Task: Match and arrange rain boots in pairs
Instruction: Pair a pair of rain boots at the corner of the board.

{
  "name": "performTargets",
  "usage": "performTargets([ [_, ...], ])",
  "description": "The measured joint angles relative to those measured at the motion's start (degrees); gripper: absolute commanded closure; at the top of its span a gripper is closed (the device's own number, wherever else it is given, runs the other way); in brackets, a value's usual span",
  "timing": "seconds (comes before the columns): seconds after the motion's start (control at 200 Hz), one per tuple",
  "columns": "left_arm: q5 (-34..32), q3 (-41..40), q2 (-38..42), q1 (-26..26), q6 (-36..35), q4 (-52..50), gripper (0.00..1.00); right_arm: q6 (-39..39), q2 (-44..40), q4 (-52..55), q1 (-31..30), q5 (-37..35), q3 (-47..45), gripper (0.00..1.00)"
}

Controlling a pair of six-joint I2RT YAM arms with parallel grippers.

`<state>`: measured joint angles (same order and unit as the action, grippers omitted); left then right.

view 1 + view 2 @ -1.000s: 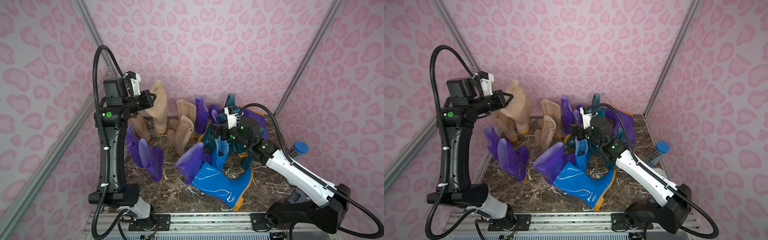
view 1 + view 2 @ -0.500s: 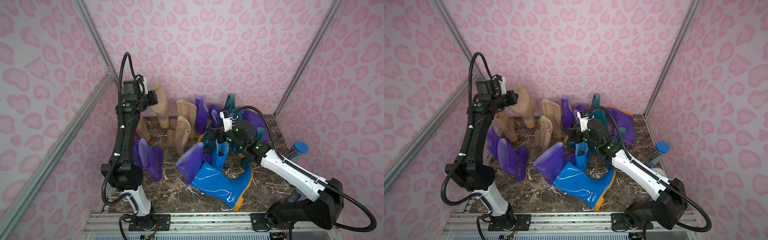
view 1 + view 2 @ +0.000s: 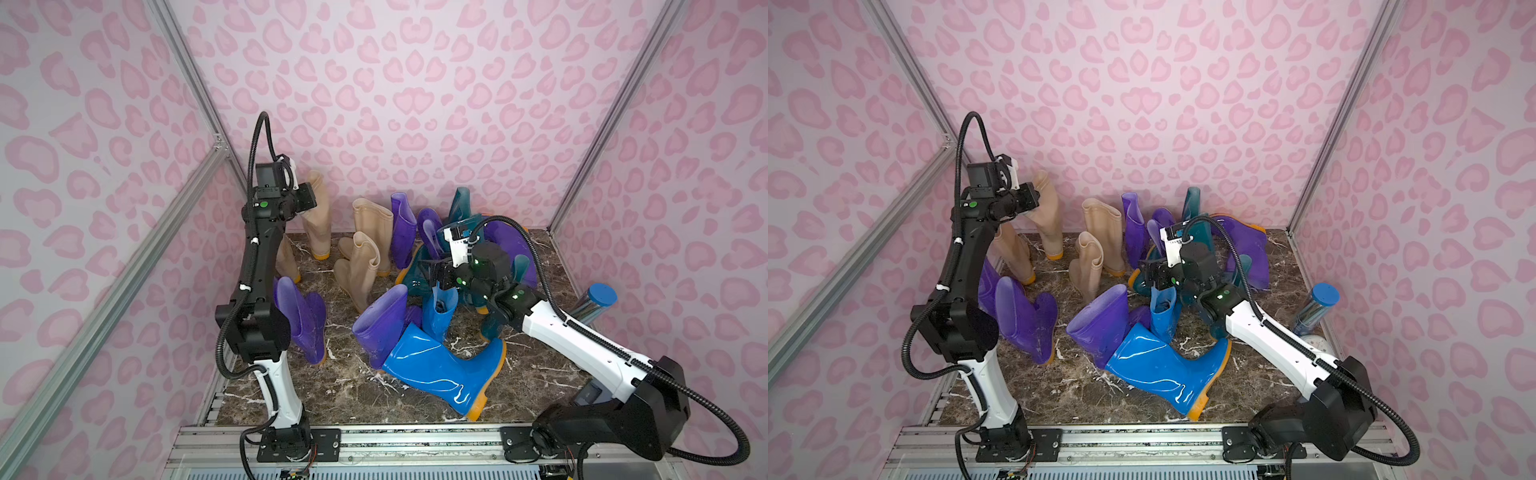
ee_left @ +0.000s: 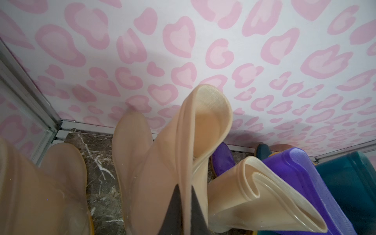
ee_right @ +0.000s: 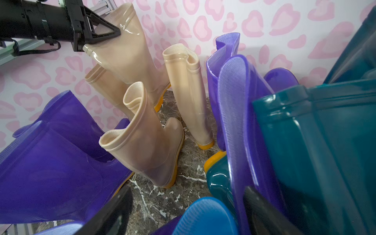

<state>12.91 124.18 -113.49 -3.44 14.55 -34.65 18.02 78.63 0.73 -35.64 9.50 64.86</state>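
Beige boot (image 3: 318,220) eased back toward the wall (image 3: 415,124), beside another beige boot (image 3: 287,259)
Left gripper (image 4: 185,200) stays clamped on its cuff, left of centre in a top view; right gripper (image 3: 433,273) hangs wide open, empty, mid-frame.

Pink leopard-print walls (image 3: 415,83), brown marble floor (image 3: 353,399)

We leaned our left arm (image 3: 261,266) farther in, its gripper (image 4: 186,209) carrying the beige boot (image 3: 320,226) nearer the desk's (image 3: 353,401) back edge.
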Motion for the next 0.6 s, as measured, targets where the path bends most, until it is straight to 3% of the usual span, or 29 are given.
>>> performTargets([
  [0.185,-2.47,-5.44,0.96,-0.79,-0.76,0.11,0.98,0.52,0.87,-0.46,-0.07,1.92,0.00,0.14],
  [0.6,-1.16,-10.40,0.98,-3.23,-2.32,2.58,0.98,1.31,0.87,-0.39,-0.87,2.47,0.02,0.15],
])
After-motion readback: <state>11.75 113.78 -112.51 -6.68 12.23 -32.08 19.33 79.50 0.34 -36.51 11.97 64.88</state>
